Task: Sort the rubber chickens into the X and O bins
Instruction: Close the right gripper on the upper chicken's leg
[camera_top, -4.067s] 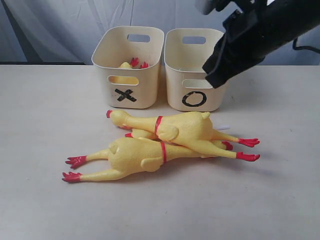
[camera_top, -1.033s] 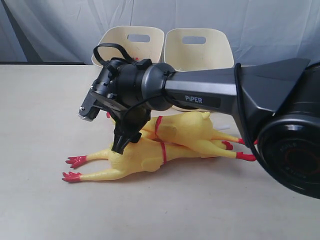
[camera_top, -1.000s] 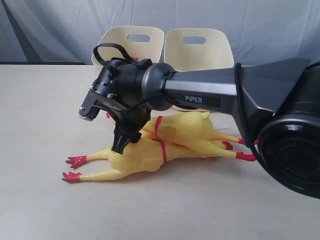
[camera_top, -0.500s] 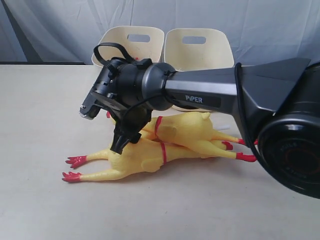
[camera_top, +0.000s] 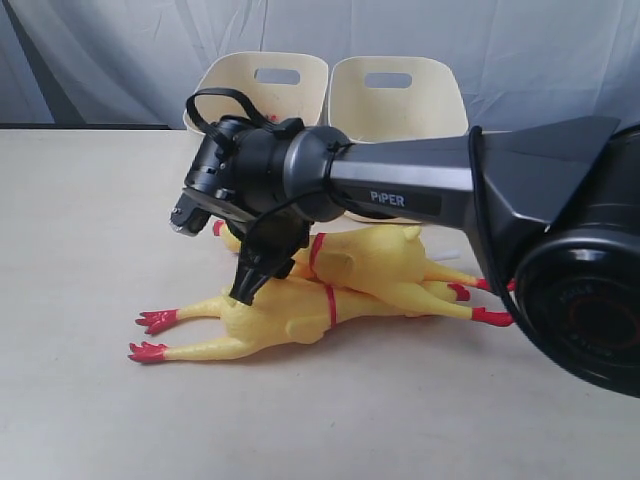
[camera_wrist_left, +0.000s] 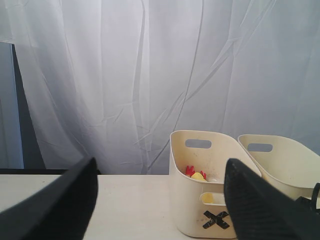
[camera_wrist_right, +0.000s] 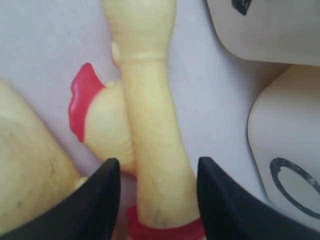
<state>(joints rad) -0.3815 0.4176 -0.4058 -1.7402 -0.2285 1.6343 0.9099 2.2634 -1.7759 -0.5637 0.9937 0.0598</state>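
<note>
Two long yellow rubber chickens lie crossed on the table in front of the bins: the front one with its red feet to the left, the back one with its feet to the right. A smaller head with a red comb shows between them. My right gripper reaches across and down; its jaws are open and straddle the back chicken's neck just above the red band. The X bin holds one chicken; the O bin stands beside it. My left gripper hangs open and empty.
The right arm's thick dark body spans the right half of the exterior view and hides the bins' fronts. A white curtain hangs behind the table. Bare tabletop lies to the left of the chickens.
My right gripper has dropped lower over the chickens and its jaws have opened around the neck. The front chicken has slid slightly to the right. The left gripper has not moved.
</note>
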